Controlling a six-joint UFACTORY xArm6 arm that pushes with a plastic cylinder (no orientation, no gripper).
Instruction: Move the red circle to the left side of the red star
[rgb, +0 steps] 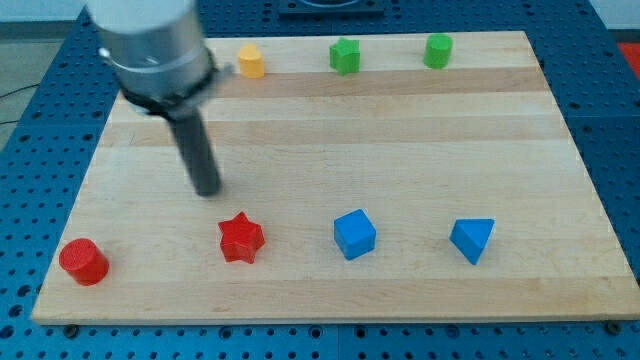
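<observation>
The red circle (83, 261) is a short red cylinder near the board's bottom left corner. The red star (241, 238) lies to its right, well apart from it. My tip (207, 189) is the lower end of the dark rod, which hangs from a grey arm body at the view's top left. The tip stands above and slightly left of the red star, not touching it, and far up and right of the red circle.
A blue cube (354, 234) and a blue triangular block (472, 240) lie right of the star. A yellow block (251, 61), a green star-like block (345, 56) and a green block (437, 50) sit along the wooden board's (400, 150) top edge.
</observation>
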